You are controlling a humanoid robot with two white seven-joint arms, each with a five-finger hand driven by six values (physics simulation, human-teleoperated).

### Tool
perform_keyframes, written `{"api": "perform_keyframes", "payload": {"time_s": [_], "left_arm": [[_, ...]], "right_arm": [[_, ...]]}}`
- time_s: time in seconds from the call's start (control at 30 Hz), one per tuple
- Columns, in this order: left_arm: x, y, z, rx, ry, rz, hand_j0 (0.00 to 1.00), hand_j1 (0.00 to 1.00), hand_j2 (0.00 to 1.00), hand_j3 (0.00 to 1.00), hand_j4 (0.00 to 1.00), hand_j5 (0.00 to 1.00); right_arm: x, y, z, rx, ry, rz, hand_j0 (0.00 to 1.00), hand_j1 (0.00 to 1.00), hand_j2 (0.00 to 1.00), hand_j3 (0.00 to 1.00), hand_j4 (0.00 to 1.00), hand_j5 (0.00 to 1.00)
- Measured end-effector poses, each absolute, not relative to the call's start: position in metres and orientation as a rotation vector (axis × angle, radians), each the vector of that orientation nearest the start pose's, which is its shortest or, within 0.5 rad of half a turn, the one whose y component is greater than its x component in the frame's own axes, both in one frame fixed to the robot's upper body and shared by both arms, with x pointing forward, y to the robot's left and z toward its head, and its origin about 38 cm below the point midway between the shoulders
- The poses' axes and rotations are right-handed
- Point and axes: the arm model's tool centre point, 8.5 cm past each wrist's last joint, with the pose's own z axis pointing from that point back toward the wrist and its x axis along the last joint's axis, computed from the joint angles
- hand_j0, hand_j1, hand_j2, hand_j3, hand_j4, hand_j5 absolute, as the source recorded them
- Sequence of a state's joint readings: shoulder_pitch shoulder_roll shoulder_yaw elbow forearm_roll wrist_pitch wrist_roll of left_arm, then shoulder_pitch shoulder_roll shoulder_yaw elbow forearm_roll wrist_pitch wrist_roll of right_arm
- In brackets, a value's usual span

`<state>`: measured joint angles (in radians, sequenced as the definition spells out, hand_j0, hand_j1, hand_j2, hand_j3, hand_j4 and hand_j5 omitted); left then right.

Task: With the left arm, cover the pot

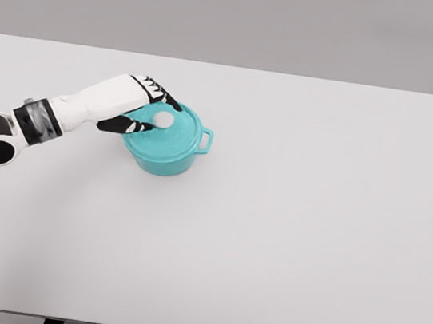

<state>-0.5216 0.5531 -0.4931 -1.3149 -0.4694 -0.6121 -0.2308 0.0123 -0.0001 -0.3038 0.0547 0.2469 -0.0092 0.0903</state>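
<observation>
Wide white table [285,244], filling nearly the whole head view, with a plain grey wall behind its far edge. Two dark legs just visible under the near edge at the bottom.

Coming in from the lower left, the white left arm [62,112] (jointed, with a black and grey ring near the wrist and a round black joint close to the picture's left border). Stretched diagonally up and to the right across the table, ending above the pot.

Left of the table's middle and rather toward the far side, a teal pot [170,156], standing upright on the table surface. One small loop handle [206,140] showing on its right side; the opposite side hidden by the hand.

On top of the pot, a teal lid [174,133] of the same colour, lying flat and seeming to sit on the rim, though hard to confirm on the left part, which is covered. In the lid's middle, a small round white knob [163,120].

At the knob, the left hand [145,108], white with black fingers. Thumb [129,126] on the near side of the knob, other fingers [165,97] curled over the far side, so closed around the knob in a pinch (real contact hard to judge at this size).
</observation>
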Motion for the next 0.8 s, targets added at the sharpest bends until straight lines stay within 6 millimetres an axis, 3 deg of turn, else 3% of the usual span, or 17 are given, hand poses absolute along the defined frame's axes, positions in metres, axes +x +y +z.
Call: {"api": "perform_keyframes", "payload": {"time_s": [0.07, 0.23, 0.37, 0.43, 0.53, 0.67, 0.8], "left_arm": [[0.45, 0.254, 0.173, 0.375, -1.793, -1.686, 0.73, 0.73, 0.73, 0.73, 0.73, 0.73], [0.451, 0.275, 0.182, 0.43, -1.775, -1.679, 1.0, 1.0, 1.0, 1.0, 1.0, 1.0], [0.451, 0.316, 0.205, 0.546, -1.747, -1.648, 1.0, 1.0, 1.0, 1.0, 1.0, 1.0], [0.438, 0.347, 0.195, 0.58, -1.688, -1.613, 1.0, 1.0, 1.0, 1.0, 1.0, 1.0], [0.432, 0.38, 0.211, 0.667, -1.663, -1.57, 1.0, 1.0, 1.0, 1.0, 1.0, 1.0], [0.43, 0.399, 0.222, 0.722, -1.639, -1.558, 1.0, 1.0, 1.0, 1.0, 1.0, 1.0], [0.43, 0.4, 0.222, 0.728, -1.631, -1.565, 1.0, 1.0, 1.0, 1.0, 1.0, 1.0]], "right_arm": [[-0.025, -0.258, -0.261, 0.017, 0.05, -0.062, 1.0, 1.0, 1.0, 1.0, 1.0, 1.0], [-0.025, -0.258, -0.261, 0.017, 0.05, -0.062, 1.0, 1.0, 1.0, 1.0, 1.0, 1.0], [-0.025, -0.258, -0.261, 0.017, 0.05, -0.062, 1.0, 1.0, 1.0, 1.0, 1.0, 1.0], [-0.025, -0.258, -0.261, 0.017, 0.05, -0.062, 1.0, 1.0, 1.0, 1.0, 1.0, 1.0], [-0.025, -0.258, -0.261, 0.017, 0.05, -0.062, 1.0, 1.0, 1.0, 1.0, 1.0, 1.0], [-0.025, -0.258, -0.261, 0.017, 0.05, -0.062, 1.0, 1.0, 1.0, 1.0, 1.0, 1.0], [-0.025, -0.258, -0.261, 0.017, 0.05, -0.062, 1.0, 1.0, 1.0, 1.0, 1.0, 1.0]]}}
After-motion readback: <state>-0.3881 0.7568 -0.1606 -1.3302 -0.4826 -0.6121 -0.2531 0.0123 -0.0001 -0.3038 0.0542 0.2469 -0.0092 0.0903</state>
